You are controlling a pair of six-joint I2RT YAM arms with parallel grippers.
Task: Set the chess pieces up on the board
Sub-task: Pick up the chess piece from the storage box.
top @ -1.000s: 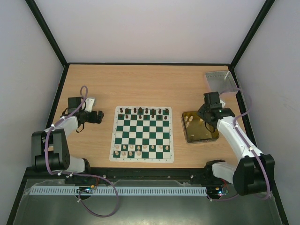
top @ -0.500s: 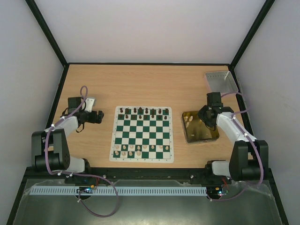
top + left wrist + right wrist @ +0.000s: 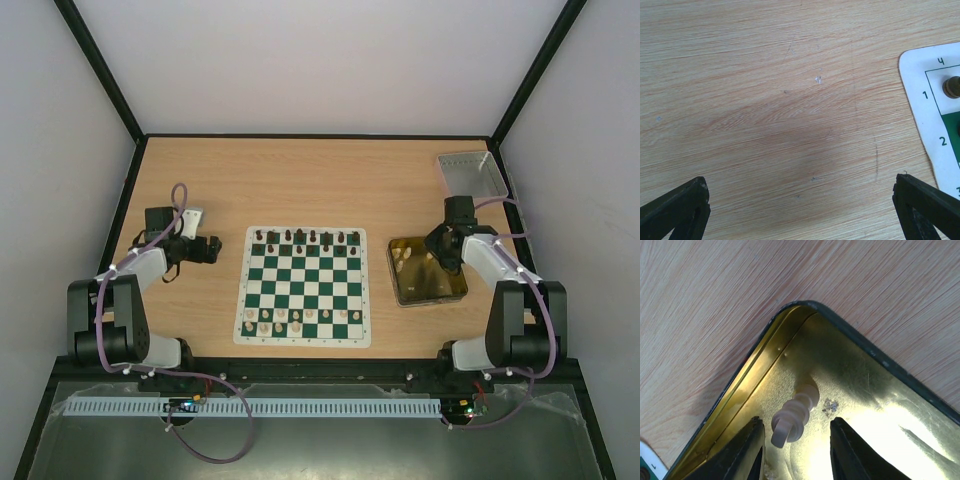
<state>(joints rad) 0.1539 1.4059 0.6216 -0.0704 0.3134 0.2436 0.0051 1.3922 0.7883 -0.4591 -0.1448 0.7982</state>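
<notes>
Right fingers (image 3: 740, 455), apart, straddle a cream piece (image 3: 790, 421) lying in the gold tin (image 3: 867, 390); closing squarely across its middle should stop it rolling.

My left tool (image 3: 800, 200) hangs with fingers spread wide over the bare light wooden table (image 3: 765, 100), and I see nothing between them. To one side lies the corner of the green and white checked board (image 3: 920, 105), with a dark chess piece (image 3: 952, 87) on it. From above, the board's middle rows are open; pieces line its far and near rows. My right tool (image 3: 795, 422) sits low in a corner of the shallow gold metal tin (image 3: 880, 405), its dark rim close ahead and a cream chess piece (image 3: 792, 417) lying between the parted fingers. The grey square tray (image 3: 470, 172) blocks the table's far right corner
</notes>
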